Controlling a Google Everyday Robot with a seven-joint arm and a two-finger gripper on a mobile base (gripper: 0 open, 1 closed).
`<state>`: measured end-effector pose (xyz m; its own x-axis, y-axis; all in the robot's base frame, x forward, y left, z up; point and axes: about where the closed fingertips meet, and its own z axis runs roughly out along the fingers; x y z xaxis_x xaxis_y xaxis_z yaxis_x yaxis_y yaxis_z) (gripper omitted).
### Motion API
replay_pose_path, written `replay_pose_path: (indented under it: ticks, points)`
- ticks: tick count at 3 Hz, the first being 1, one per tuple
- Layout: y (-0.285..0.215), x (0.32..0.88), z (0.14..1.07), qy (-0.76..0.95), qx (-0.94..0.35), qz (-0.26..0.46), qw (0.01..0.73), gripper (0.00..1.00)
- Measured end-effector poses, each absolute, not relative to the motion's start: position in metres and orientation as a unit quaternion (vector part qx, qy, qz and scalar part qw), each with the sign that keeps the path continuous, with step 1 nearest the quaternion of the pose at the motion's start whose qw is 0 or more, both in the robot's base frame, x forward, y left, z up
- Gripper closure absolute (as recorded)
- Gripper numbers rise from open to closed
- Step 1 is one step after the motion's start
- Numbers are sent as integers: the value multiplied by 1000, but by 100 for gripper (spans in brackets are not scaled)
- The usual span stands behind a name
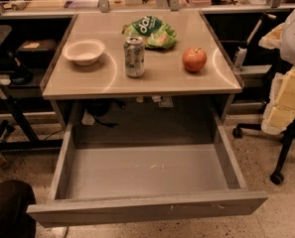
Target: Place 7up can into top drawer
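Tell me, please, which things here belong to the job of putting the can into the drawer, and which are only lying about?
For the job: 7up can, upright on the table; top drawer, pulled open; pincer, at the right edge of the view.
Only lying about: white bowl; green chip bag; red apple.

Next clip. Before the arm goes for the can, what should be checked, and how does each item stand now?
1. Wide shallow grey top drawer pulled open, floor bare: ok.
2. Silver-white 7up can with green markings upright on the tan tabletop: ok.
3. Can apart from the white bowl and red apple: ok.
4. Can apart from the green chip bag behind it: cannot tell.
5. Gripper in view and placed: not ok, it is in view but off to the right of the table.
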<state>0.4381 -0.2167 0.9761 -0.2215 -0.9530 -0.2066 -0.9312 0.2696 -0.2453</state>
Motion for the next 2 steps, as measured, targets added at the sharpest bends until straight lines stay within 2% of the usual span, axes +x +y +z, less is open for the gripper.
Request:
replay_pose_path:
  ticks: [2]
  points:
    - [-213,445,979,787,-589,-14,182,0]
